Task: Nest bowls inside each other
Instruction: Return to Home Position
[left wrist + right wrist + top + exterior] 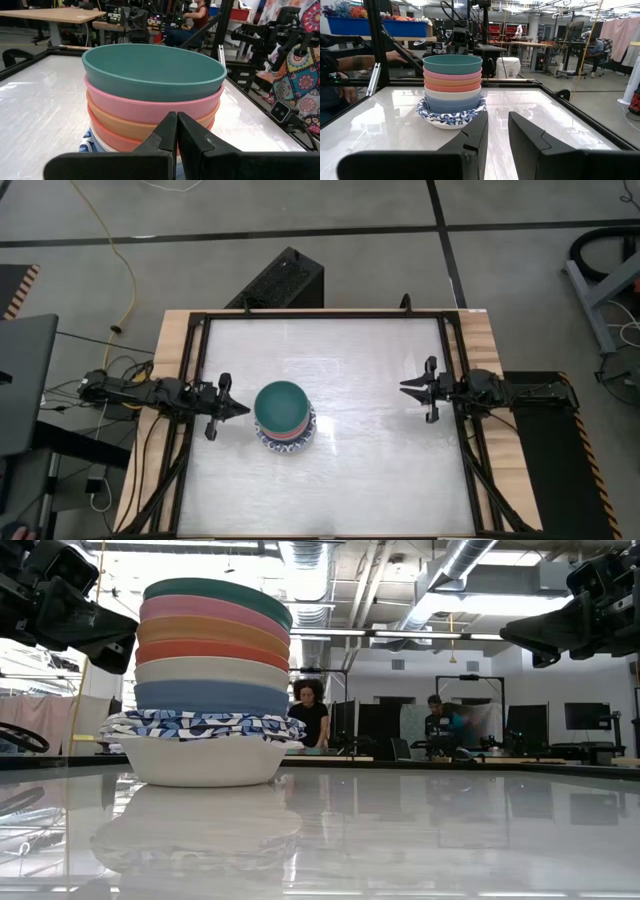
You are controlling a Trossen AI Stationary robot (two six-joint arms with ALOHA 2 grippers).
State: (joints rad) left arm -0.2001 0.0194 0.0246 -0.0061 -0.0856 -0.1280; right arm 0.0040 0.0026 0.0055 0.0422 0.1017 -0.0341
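Facing the bowls (284,416) closely, the left gripper (244,409) is pinched closed, empty.
The right gripper (405,387), slightly parted and empty, is placed well apart.

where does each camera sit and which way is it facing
high view: above the table, looking straight down; left gripper and right gripper flank the bowl stack.
low view: tabletop height, looking level past the stack into the room; arms at upper corners.
left wrist view: on left arm, close to the teal bowl on top, over shut fingers.
right wrist view: on right arm, stack farther off, over open fingers.
shared: all four show the stack.
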